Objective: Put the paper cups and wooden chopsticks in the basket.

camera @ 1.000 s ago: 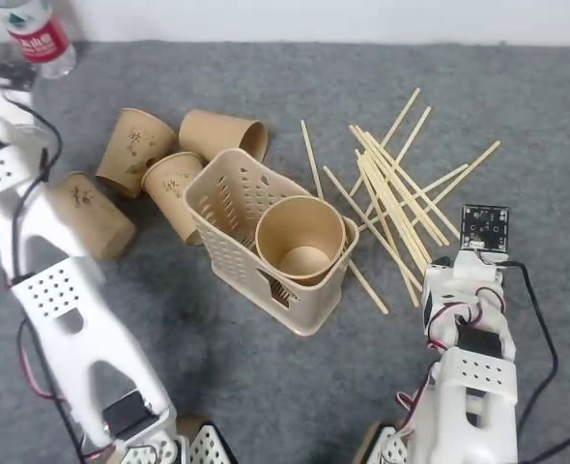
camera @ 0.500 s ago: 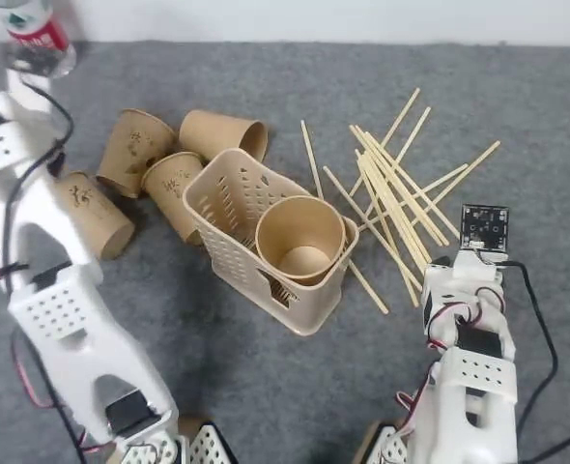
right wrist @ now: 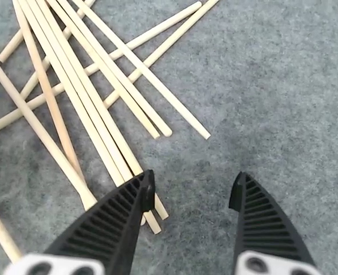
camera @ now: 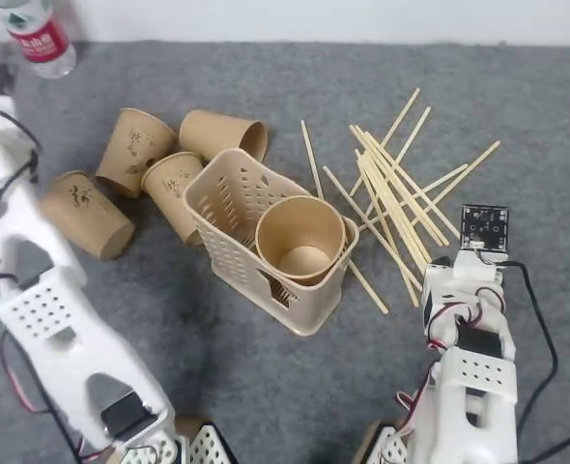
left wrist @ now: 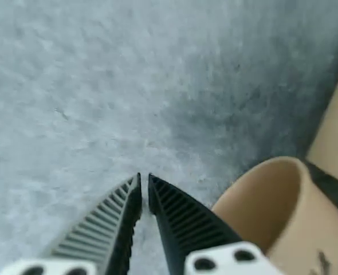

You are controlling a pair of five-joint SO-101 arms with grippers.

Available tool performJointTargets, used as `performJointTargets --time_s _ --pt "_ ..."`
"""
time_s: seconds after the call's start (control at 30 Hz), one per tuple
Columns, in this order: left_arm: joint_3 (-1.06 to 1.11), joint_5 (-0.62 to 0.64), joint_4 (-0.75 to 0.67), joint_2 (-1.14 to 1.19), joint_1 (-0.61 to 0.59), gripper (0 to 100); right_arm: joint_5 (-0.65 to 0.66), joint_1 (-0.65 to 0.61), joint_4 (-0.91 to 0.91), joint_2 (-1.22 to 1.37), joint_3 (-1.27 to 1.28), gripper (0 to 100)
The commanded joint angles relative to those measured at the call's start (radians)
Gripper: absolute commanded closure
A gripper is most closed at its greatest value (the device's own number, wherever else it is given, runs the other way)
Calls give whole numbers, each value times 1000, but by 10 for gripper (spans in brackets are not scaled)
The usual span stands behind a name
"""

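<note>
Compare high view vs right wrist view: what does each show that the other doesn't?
High view adds: the basket with one paper cup in it, four more cups lying on their sides beside the basket, and a bottle at the far corner.
Right wrist view adds: the right gripper, open and empty, at the near ends of the sticks.
Shared: the loose chopsticks scattered on the grey mat.
</note>
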Motion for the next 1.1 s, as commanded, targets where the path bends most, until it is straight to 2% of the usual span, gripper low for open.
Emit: performJointTargets --time_s 0.0,0.2,0.33,0.5,0.67,0.8,1.07 --pt "-116 -3 104 48 17 987 -5 -2 -21 -22 -11 779" --pt "-326 -83 480 84 129 987 -5 -4 -21 -22 -11 779" --pt "-285 -83 471 38 144 987 -5 -2 -21 -21 -11 779" --pt "-139 -149 473 -84 161 987 -5 -5 -21 -21 -11 779" --pt "142 -259 471 -282 210 987 -5 -2 -21 -21 -11 779" --pt "335 -285 471 -473 238 987 -5 -2 -21 -21 -11 779" --pt "478 -322 470 -743 230 978 -5 -2 -21 -21 -11 779"
